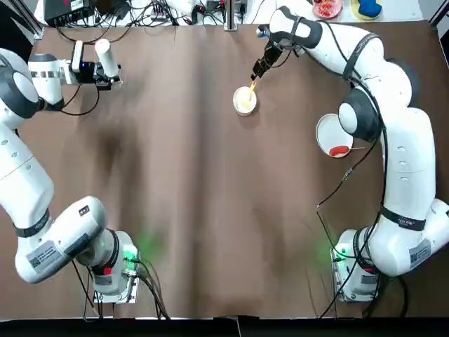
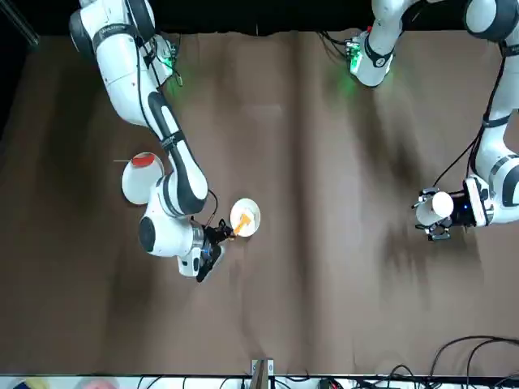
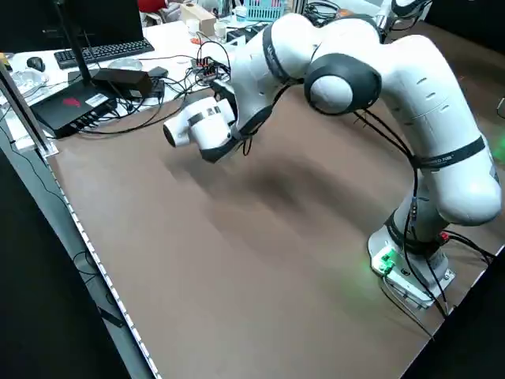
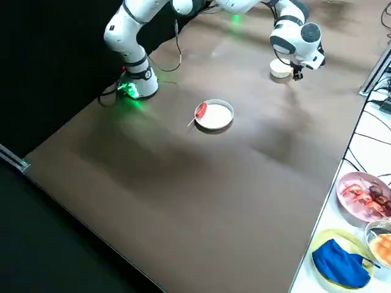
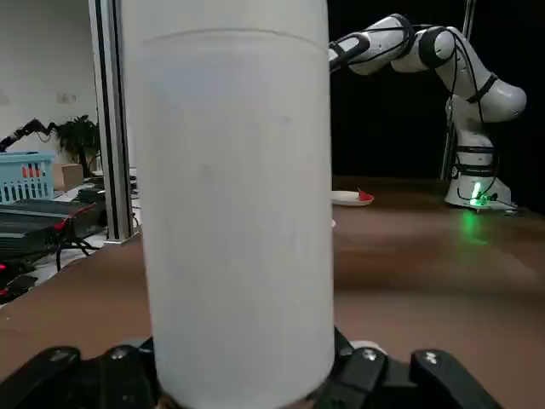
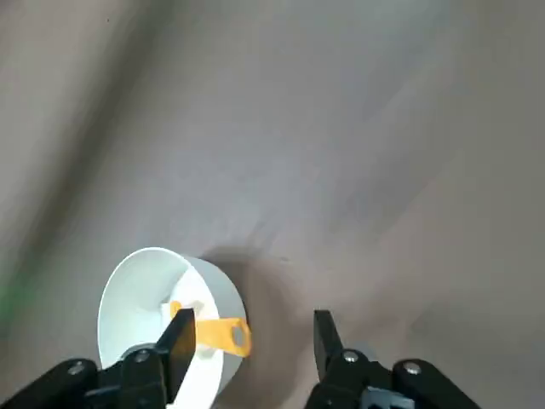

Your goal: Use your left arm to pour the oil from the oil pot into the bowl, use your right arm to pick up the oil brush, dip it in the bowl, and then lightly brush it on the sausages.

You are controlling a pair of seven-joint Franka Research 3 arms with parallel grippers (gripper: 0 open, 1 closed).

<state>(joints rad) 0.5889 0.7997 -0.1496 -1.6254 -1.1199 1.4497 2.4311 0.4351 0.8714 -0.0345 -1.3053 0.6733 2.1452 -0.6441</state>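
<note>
From overhead I see my left end effector (image 1: 106,70) at the worktop's (image 1: 182,210) far left, clamped on the oil pot (image 1: 106,56), which fills the left wrist view. My right end effector (image 6: 247,341) is beside the bowl (image 1: 245,100); the right wrist view shows its fingers spread, holding nothing, which the top view hides. The oil brush (image 6: 213,331) leans in the bowl, handle over the rim. The sausage (image 1: 339,150) lies on the plate (image 1: 324,130), well to the right.

two robot arms (image 1: 28,189), one oil pot (image 1: 106,57), one bowl (image 1: 245,100), one oil brush (image 2: 241,221), one sausage (image 1: 339,150), one plate (image 1: 324,130)
</note>
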